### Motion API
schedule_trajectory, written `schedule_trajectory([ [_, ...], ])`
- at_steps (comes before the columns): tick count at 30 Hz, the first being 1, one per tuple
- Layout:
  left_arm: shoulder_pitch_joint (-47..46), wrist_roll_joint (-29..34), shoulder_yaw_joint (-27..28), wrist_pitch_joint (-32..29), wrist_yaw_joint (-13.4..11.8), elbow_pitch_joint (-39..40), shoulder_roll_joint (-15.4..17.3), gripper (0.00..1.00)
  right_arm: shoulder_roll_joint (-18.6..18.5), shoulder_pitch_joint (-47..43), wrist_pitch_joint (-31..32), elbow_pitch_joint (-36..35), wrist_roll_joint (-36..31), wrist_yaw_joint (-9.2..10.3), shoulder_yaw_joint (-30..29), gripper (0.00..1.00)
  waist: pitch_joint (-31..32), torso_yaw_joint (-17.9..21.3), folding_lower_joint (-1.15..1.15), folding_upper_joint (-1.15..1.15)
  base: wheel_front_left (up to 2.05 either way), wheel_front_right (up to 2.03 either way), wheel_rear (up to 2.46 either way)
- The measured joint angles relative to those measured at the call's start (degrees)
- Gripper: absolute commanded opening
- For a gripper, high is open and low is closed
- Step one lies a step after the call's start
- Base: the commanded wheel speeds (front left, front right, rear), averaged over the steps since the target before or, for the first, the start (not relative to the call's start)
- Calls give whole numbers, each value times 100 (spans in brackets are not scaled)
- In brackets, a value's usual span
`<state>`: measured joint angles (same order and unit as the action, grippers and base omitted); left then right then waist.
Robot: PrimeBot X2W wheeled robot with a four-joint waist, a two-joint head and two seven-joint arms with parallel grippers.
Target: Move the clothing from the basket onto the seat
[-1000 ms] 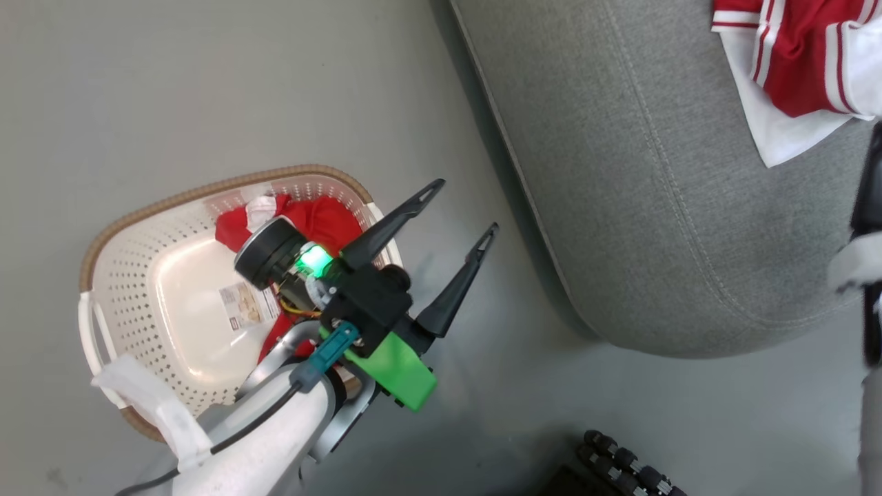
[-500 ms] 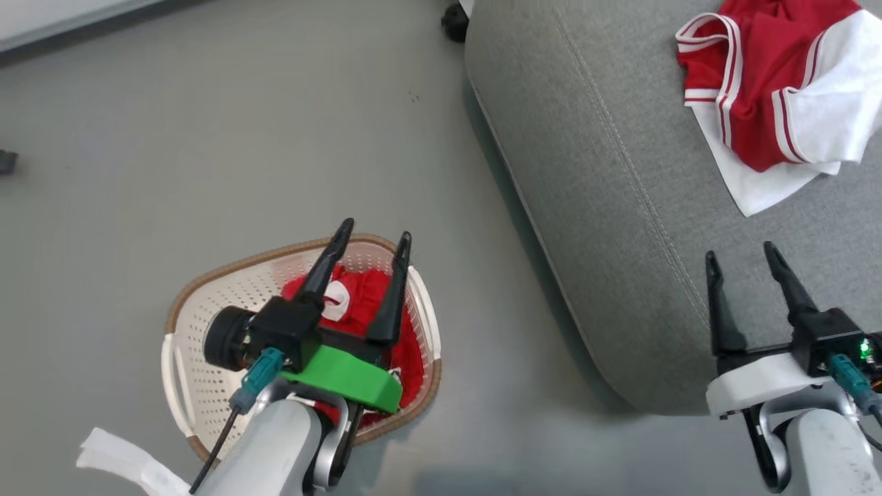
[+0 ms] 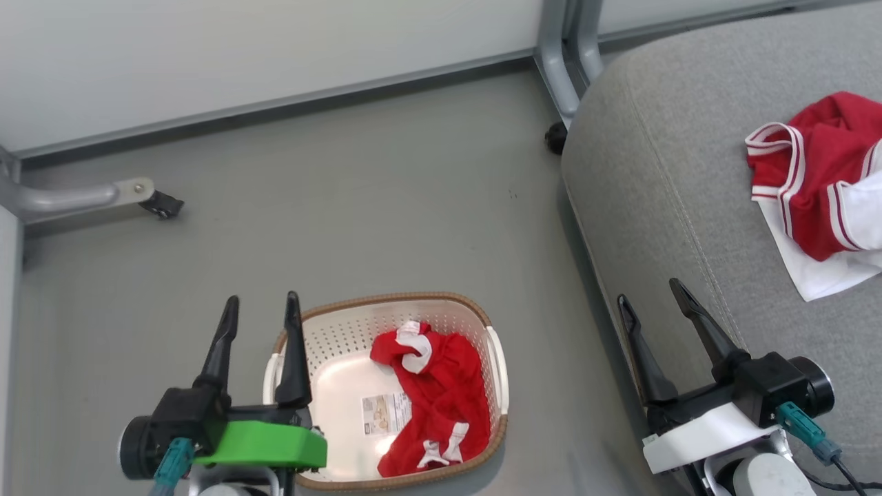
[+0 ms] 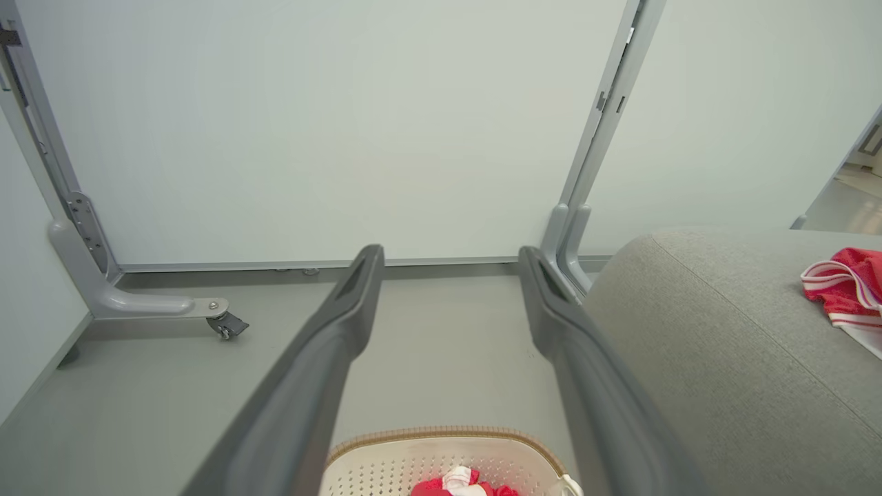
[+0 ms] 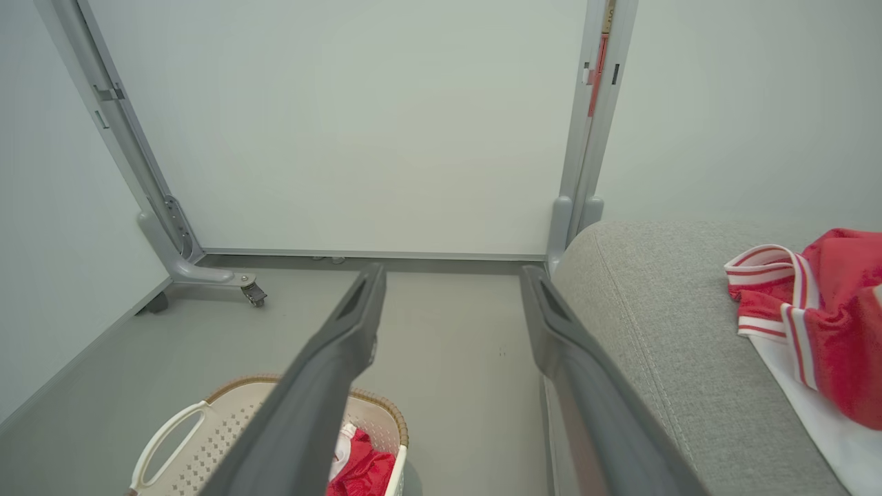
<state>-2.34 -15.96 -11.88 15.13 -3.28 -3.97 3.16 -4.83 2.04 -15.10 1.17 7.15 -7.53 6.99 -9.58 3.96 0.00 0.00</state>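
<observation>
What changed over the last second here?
The view tilted up. The left end effector, open and empty, drew back from above the red garment to the left rim of the basket. Nothing grasped. Unchanged: that garment in the basket, the other garment on the seat.
</observation>
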Motion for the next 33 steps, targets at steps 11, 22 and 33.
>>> schedule_trajectory([
  [11, 844, 258, 749, 1, 126, 1040, -24, 100, 127, -169, 0, -508, 328, 0, -45, 100, 867, -395, 0, 0, 0, 0, 0],
  [22, 1481, 528, 818, 1, 185, 1029, -29, 100, 168, -774, 0, -315, 396, 0, -282, 100, 1316, -350, 0, 0, 0, 0, 0],
  [33, 1641, 533, 777, 1, 182, 899, -29, 100, 181, -928, 0, -240, 342, 0, -271, 100, 1410, -231, 0, 0, 0, 0, 0],
])
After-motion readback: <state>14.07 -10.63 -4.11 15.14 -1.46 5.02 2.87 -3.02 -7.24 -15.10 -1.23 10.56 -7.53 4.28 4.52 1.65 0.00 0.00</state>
